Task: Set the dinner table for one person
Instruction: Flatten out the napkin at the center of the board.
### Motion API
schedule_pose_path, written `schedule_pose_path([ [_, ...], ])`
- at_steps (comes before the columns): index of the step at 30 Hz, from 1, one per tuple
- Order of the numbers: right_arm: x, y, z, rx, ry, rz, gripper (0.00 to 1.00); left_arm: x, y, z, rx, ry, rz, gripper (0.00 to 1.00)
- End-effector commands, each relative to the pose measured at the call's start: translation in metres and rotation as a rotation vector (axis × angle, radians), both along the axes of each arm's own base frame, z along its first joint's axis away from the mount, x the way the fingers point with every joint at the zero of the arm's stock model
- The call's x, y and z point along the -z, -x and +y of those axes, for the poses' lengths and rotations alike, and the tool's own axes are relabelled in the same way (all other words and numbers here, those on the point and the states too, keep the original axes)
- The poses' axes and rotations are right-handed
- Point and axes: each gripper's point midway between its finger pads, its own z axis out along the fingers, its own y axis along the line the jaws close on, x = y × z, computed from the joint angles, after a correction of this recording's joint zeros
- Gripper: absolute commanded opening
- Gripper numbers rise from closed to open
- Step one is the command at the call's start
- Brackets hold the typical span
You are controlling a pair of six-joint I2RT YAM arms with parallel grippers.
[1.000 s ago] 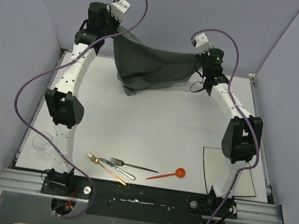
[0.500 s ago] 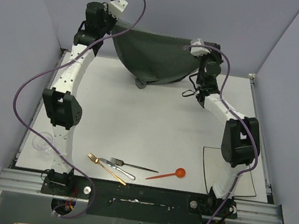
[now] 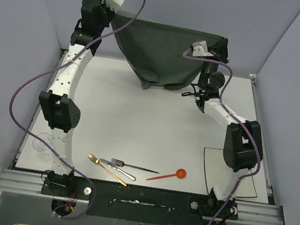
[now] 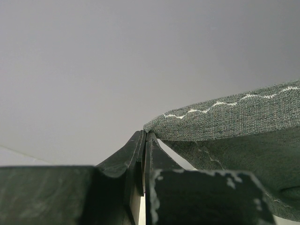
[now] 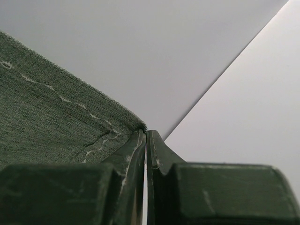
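Two grips, both clenched on cloth. Left gripper [image 4: 146,134]: jaws pinched flat on a white-stitched corner of the dark grey-green placemat [image 3: 166,53]. Right gripper [image 5: 146,132]: pinched the same way on the opposite upper corner. The mat hangs stretched between them and sags below both.

Dinner table [image 3: 154,124]: lies flat, below both grippers and nearer my bases than they are. Its long axis appears to run crosswise, from my left gripper's side to my right's, with the short axis running back toward my bases. Camera slant makes that hard to confirm.

Hidden or unclear:
- The hanging mat covers the middle of the table's far edge.
- I cannot tell whether the mat's lowest fold touches the tabletop.
- Plate [image 3: 211,171]: well nearward of the right gripper, pale on pale, partly cut off by my right arm.
- Glass [image 3: 42,143]: well nearward of the left gripper, clear, a faint outline behind my left arm.
- Cutlery, far from both grippers by the near edge: gold-coloured piece [image 3: 107,169], silver fork [image 3: 131,166], red spoon [image 3: 169,175]. A second silver piece [image 3: 121,170] is too small to identify.
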Motion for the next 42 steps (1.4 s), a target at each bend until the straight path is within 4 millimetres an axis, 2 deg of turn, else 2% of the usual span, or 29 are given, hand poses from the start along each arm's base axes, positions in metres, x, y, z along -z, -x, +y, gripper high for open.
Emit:
schedule_pose_path([
  [1,-0.078,0.060,-0.027,0.051,-0.063,-0.277,0.00,-0.140,0.065,0.033,-0.068,0.025,-0.306,0.00],
  [9,-0.105,0.078,-0.032,0.065,-0.061,-0.342,0.00,-0.183,0.096,0.039,-0.072,-0.006,-0.401,0.00],
  [13,-0.105,0.077,-0.028,0.066,-0.057,-0.343,0.00,-0.194,0.102,0.042,-0.085,-0.010,-0.432,0.00],
  [17,-0.093,0.073,-0.020,0.045,-0.045,-0.321,0.00,-0.196,0.104,0.043,-0.083,-0.015,-0.453,0.00],
  [20,-0.082,0.062,-0.017,0.042,-0.059,-0.275,0.00,-0.176,0.092,0.038,-0.067,-0.033,-0.400,0.00],
  [25,-0.047,0.033,-0.016,0.036,-0.122,-0.129,0.00,-0.142,0.074,0.035,-0.064,-0.035,-0.335,0.00],
  [31,-0.013,0.001,-0.013,0.054,-0.173,-0.018,0.00,-0.114,0.054,0.031,-0.068,-0.049,-0.299,0.00],
  [35,-0.004,-0.017,-0.012,0.095,-0.189,-0.005,0.00,-0.107,0.041,0.033,-0.093,-0.053,-0.303,0.00],
  [42,0.009,-0.036,-0.003,0.085,-0.224,-0.021,0.00,-0.108,0.032,0.035,-0.125,-0.022,-0.358,0.00],
])
